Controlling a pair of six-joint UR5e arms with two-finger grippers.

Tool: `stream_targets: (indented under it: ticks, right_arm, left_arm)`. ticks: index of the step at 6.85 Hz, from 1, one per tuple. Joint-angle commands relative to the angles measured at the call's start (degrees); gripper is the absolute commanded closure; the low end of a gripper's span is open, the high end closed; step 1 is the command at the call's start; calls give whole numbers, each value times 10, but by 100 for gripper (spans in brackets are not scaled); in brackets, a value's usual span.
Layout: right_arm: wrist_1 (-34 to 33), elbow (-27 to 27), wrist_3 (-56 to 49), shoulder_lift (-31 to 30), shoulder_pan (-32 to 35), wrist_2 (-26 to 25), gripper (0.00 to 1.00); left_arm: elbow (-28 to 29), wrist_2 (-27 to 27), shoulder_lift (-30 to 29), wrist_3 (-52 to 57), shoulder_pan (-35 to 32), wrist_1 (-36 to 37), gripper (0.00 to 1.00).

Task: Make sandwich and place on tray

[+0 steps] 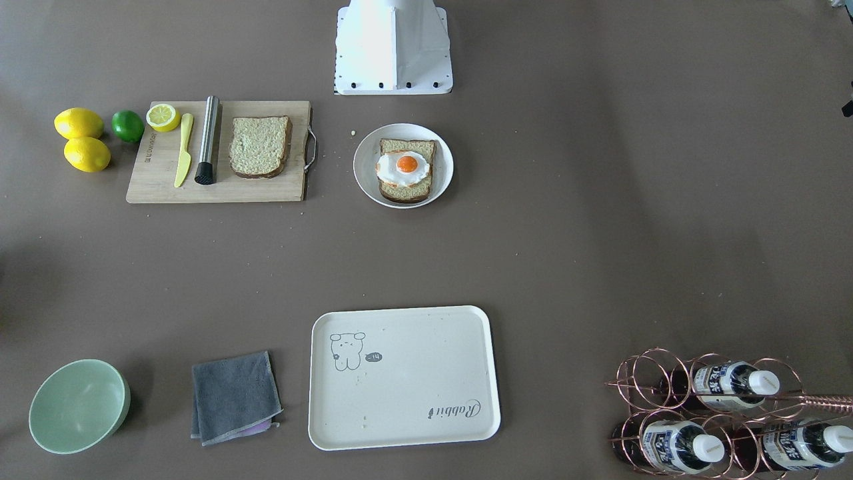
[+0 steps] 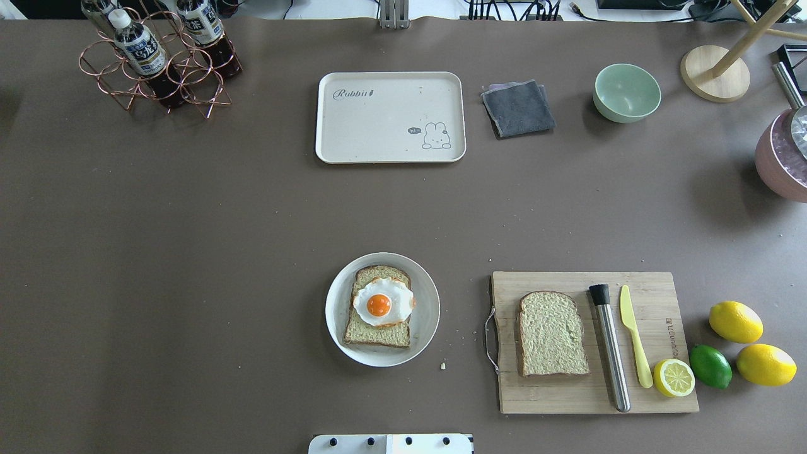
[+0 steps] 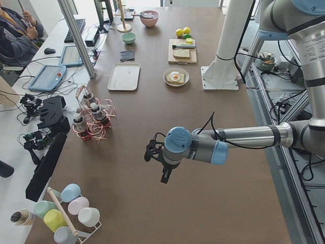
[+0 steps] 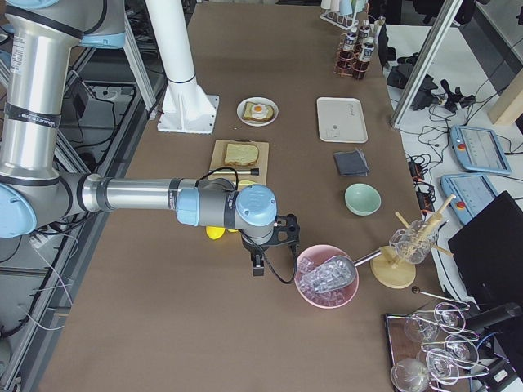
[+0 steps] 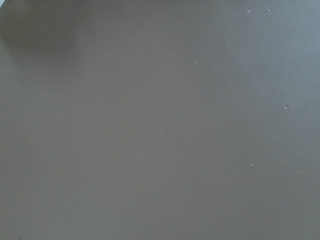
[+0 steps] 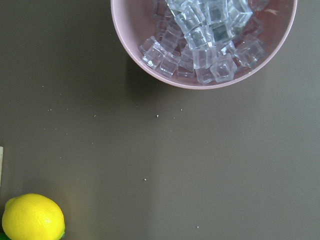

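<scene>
We note the sandwich (image 2: 375, 333) half-built, egg (image 2: 380, 304) on one slice on the plate (image 2: 427, 296) at lower centre, second slice (image 2: 553, 334) on the cutting board (image 2: 555, 397) lower right, tray (image 2: 378, 126) upper centre; bread looks light and soft, so we would pinch crust edges; left gripper (image 3: 166, 175) and right gripper (image 4: 256, 265): open and empty.

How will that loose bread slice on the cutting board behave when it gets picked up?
The bread slice lies flat and thin on the cutting board, so it is probably light and may sag if pinched by one edge. Its porous crumb looks rough, so slipping seems unlikely. Lying flat, it should not roll, but getting under it could be awkward.
</scene>
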Motion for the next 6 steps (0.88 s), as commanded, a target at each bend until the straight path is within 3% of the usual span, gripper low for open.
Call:
stream_targets:
  ticks: [1,2,4,6]
  right_arm:
    - [10,14,14,0,-24,44,0]
    - [39,24,98,0,-58,60,0]
    - [242,27,360,0,-159,50,0]
    - [412,27,568,1,-280,-5,2]
  left_arm:
    - [3,1,9,0,0,0,3]
    - [2,0,9,0,1,0,3]
    - [0,-1,10,0,0,-1,2]
    - [0,-2,9,-1,1,-6,2]
